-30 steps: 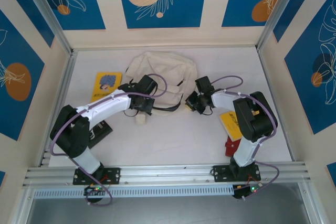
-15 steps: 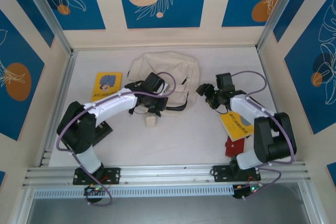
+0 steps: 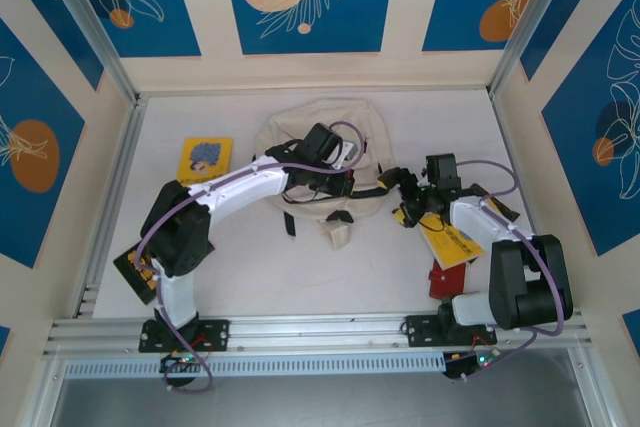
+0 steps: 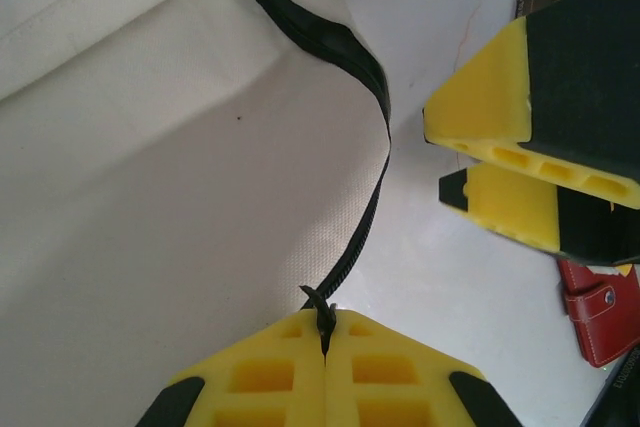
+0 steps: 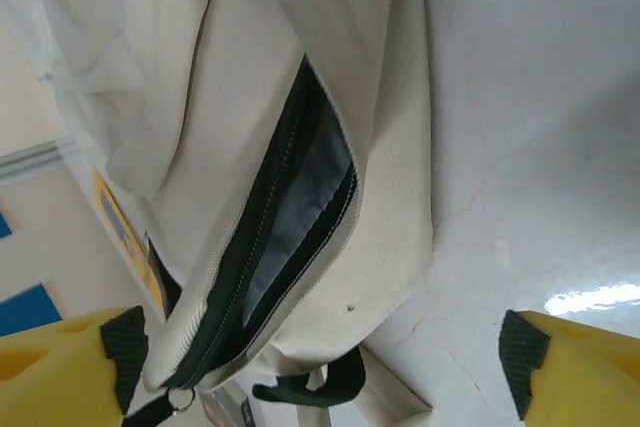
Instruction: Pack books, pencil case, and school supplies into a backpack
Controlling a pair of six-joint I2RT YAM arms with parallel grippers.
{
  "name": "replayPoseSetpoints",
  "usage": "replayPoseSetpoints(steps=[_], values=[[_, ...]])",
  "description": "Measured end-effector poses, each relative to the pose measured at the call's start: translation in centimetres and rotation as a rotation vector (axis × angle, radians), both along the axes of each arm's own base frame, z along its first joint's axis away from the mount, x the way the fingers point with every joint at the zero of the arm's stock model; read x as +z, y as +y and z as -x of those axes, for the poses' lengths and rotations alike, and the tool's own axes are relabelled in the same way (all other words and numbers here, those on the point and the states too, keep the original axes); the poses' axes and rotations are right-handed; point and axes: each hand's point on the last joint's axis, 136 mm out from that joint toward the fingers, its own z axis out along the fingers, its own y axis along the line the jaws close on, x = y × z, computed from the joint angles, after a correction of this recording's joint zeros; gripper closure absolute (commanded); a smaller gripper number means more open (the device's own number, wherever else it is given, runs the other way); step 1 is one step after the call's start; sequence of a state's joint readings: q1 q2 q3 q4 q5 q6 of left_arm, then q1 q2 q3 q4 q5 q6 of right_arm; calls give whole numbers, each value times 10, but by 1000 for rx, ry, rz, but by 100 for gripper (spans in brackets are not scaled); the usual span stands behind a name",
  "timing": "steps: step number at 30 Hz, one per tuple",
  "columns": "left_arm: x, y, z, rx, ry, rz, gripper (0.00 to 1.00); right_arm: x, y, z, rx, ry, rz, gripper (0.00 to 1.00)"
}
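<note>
The cream-white backpack (image 3: 300,132) lies at the back middle of the table. My left gripper (image 3: 342,185) sits at its near right edge, shut on a dark zipper pull (image 4: 321,309) at the end of the black zipper (image 4: 372,97). My right gripper (image 3: 399,199) hangs just right of it, open and holding nothing, its fingertips (image 5: 575,367) spread wide. In front of it the backpack (image 5: 390,147) shows a partly unzipped slit with grey lining (image 5: 300,212). One yellow book (image 3: 205,159) lies left of the backpack, and another yellow book (image 3: 456,243) lies under the right arm.
A cream strap of the backpack sticks out at its front edge. A red case (image 3: 441,282) lies beside the right arm's base. A black book (image 3: 140,267) rests at the left by the left arm. The enclosure walls stand close on three sides.
My left gripper has moved right along the backpack's edge with the zipper pull. The right gripper has opened and drawn back to the right. The cream strap has shifted right.
</note>
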State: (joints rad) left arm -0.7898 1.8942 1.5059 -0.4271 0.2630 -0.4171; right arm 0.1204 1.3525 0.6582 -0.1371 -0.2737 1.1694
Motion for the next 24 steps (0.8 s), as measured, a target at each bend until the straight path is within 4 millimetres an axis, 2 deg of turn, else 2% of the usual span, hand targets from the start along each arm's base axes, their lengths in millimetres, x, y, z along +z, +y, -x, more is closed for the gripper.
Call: replayPoseSetpoints(steps=[5,8,17,24], values=[[-3,-1,0,5,12,-1,100,-1,15,3,-24,14,-109,0],[-3,-1,1,9,16,0,100,5,28,-3,-14,0,-153,5],[-3,0,0,17,18,3,100,-9,60,-15,-10,47,-253,26],[-10,3,2,27,27,-13,100,-13,70,-25,-18,50,-278,50]])
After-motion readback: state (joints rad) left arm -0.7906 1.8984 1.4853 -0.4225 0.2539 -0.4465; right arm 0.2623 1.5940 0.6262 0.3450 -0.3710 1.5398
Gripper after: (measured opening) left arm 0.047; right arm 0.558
